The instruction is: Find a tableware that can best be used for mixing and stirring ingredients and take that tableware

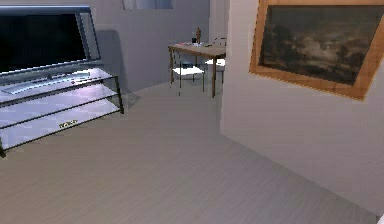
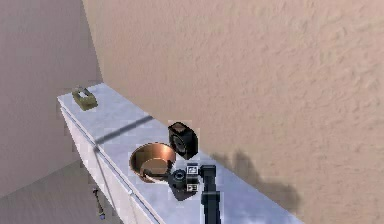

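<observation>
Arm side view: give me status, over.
Pincer by copper bowl, cannot tell if holding. Bowl on white counter. Dark boxy thing close behind bowl, possible obstruction.

- Fwd view: pale grey plank floor (image 1: 150, 170) runs back to a grey back wall (image 1: 150, 40).
- Left: flat TV (image 1: 45, 40) on a glass-shelf stand (image 1: 60, 100), close vs. that wall.
- Far back: small wooden table (image 1: 195, 47) w/ chairs (image 1: 187, 70) beside it, light on the seats.
- Right: cream wall (image 1: 300, 130) w/ a dark painting (image 1: 320, 42) in a wood frame.
- Arm side view: rough tan wall (image 2: 250, 70); long pale table (image 2: 110, 120) w/ drawer fronts runs along it.
- Left of that: smoother side wall (image 2: 35, 90), w/ a floor strip (image 2: 50, 195) below.
</observation>
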Tool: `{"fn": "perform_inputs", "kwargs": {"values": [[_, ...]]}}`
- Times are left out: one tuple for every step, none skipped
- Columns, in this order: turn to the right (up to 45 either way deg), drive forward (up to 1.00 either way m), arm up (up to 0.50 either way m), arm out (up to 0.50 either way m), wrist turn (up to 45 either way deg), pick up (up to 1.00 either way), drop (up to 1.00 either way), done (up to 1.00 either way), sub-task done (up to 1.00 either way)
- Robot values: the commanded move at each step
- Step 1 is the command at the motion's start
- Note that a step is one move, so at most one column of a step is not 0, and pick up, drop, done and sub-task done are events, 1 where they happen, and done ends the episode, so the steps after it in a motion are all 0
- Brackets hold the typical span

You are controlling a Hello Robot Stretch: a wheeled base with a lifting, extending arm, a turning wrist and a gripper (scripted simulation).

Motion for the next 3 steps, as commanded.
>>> {"fn": "perform_inputs", "kwargs": {"values": [[0.0, 0.0, 0.0, 0.0, 0.0, 1.0, 0.0, 0.0, 0.0], [0.0, 0.0, 0.1, 0.0, 0.0, 0.0, 0.0, 0.0, 0.0], [0.0, 0.0, 0.0, 0.0, 0.0, 0.0, 0.0, 1.0, 0.0]]}}
